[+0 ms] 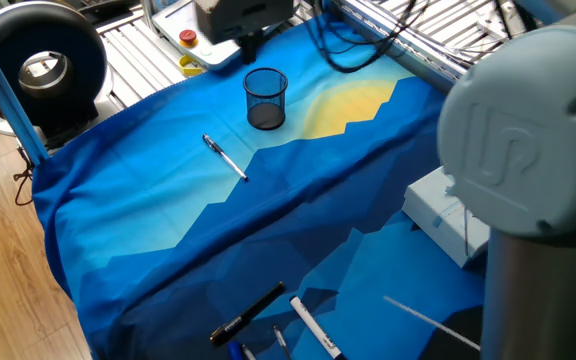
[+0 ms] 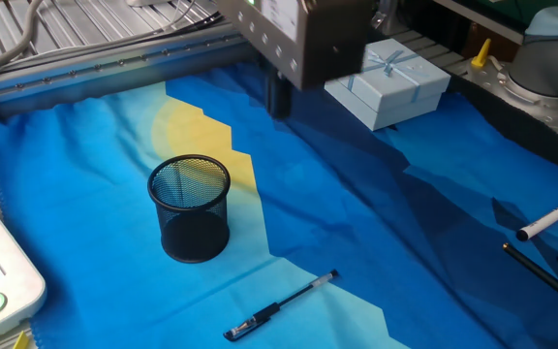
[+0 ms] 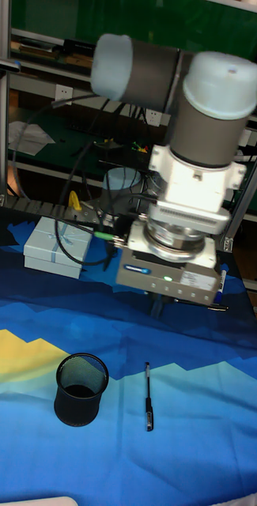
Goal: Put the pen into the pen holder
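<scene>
From the left of the tall fixed view, the pale gift box (image 3: 54,247) is sitting back near the frame, and the pen holder (image 3: 81,389) is standing upright on the blue-and-yellow cloth (image 3: 33,443) that is covering the surface. Just right of it, apart from the cup and not touching it, the pen (image 3: 148,396) is lying flat on the cloth, pointing roughly toward the camera. Above and behind the pen, the gripper (image 3: 155,305) is hanging off the surface with nothing in it; whether the jaws are open or closed, I cannot tell, since only a dark stub is showing under the housing. In the other fixed view, moving on to the far right, a white marker (image 2: 550,218) with a black cap is lying at the cloth's edge, well apart from the pen (image 2: 281,306).
</scene>
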